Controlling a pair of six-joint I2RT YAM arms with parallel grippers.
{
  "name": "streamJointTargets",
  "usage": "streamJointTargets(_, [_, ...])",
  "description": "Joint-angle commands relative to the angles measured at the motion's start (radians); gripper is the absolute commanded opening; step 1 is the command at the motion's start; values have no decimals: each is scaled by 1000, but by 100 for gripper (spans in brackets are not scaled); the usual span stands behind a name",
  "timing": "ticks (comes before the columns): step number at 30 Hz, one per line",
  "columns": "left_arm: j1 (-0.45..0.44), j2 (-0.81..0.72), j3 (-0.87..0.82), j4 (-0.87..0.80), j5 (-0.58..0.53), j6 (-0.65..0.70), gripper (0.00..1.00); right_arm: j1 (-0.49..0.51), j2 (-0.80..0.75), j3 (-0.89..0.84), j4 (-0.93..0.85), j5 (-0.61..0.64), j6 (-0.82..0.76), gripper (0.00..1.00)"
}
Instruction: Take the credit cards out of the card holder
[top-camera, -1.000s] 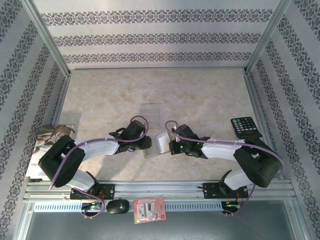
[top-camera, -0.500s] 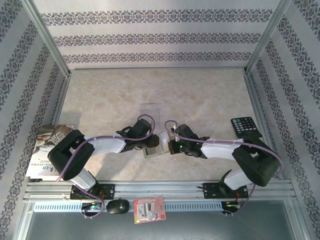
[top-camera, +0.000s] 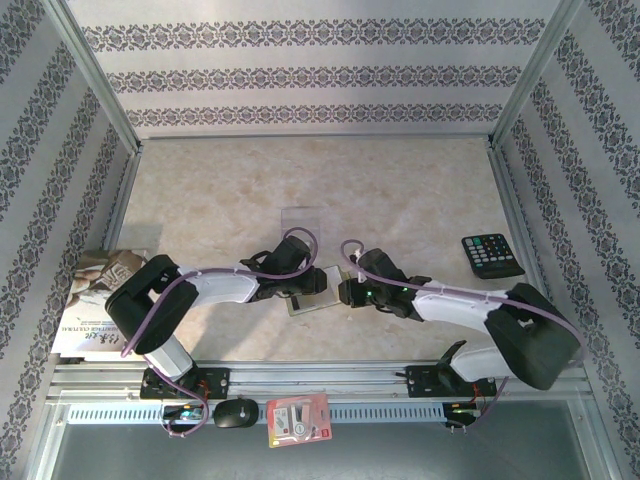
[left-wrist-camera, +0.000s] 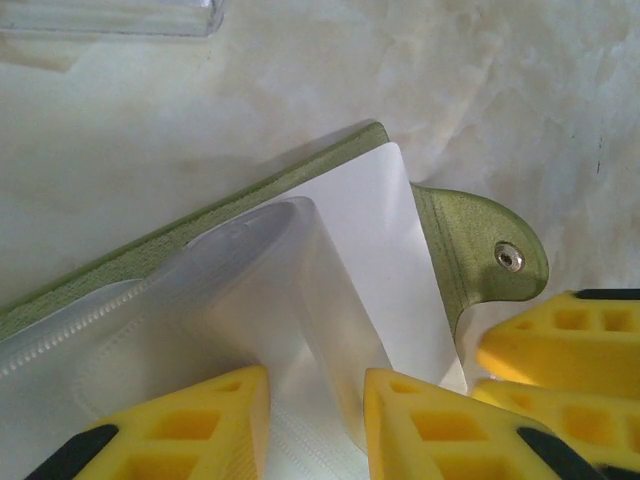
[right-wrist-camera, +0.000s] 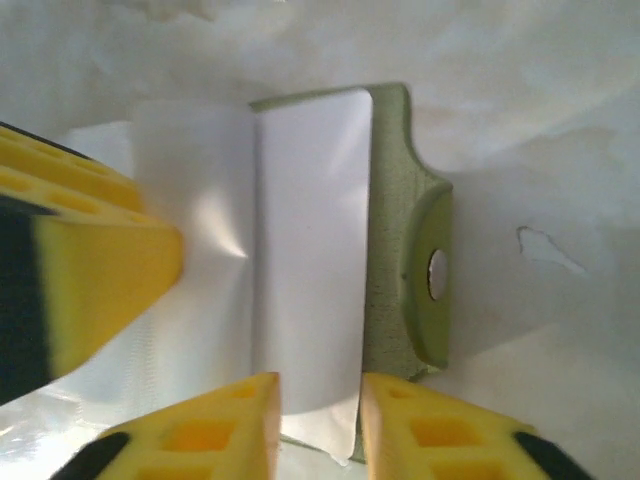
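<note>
The olive-green card holder (top-camera: 308, 302) lies open on the table between my two grippers, its clear pockets (left-wrist-camera: 250, 290) up and its snap tab (left-wrist-camera: 480, 250) to the side. My left gripper (left-wrist-camera: 315, 420) stands open, its jaws on either side of a raised clear pocket leaf. Facing it, my right gripper (right-wrist-camera: 320, 425) is open over the holder's white inner sheet (right-wrist-camera: 310, 250) near the green edge (right-wrist-camera: 385, 250). A clear plastic box lies flat on the table beyond the holder. Whether the white sheet is a card I cannot tell.
A black calculator (top-camera: 492, 254) lies at the right. A book (top-camera: 100, 295) sits at the left edge. On the near rail are a black mouse (top-camera: 236, 412) and a red-and-white packet (top-camera: 298, 418). Patterned walls close in three sides.
My left gripper has moved right, onto the holder. The right gripper's jaws have gone from shut to apart, and the holder's lifted flap now lies lower.
</note>
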Motion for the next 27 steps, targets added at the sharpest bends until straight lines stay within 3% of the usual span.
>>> streamJointTargets(1, [-24,30,14,20,29,-15,30,-5,-95,-34,-25,17,-22,33])
streamJointTargets(5, [-24,35,17,27,33,-17,30,12,-106,-29,-11,-43,-68,44])
streamJointTargets(19, [-24,35,16,32,40,-14,30,148,73,49,47,57,-161,53])
streamJointTargets(20, [-24,33,14,33,41,-13,30,154,87,56,49,68,-167,62])
streamJointTargets(21, [-24,33,16,33,41,-15,30,160,99,63,51,76,-172,64])
streamJointTargets(27, [-24,10,18,26,42,-16,31,164,159,69,60,123,-137,58])
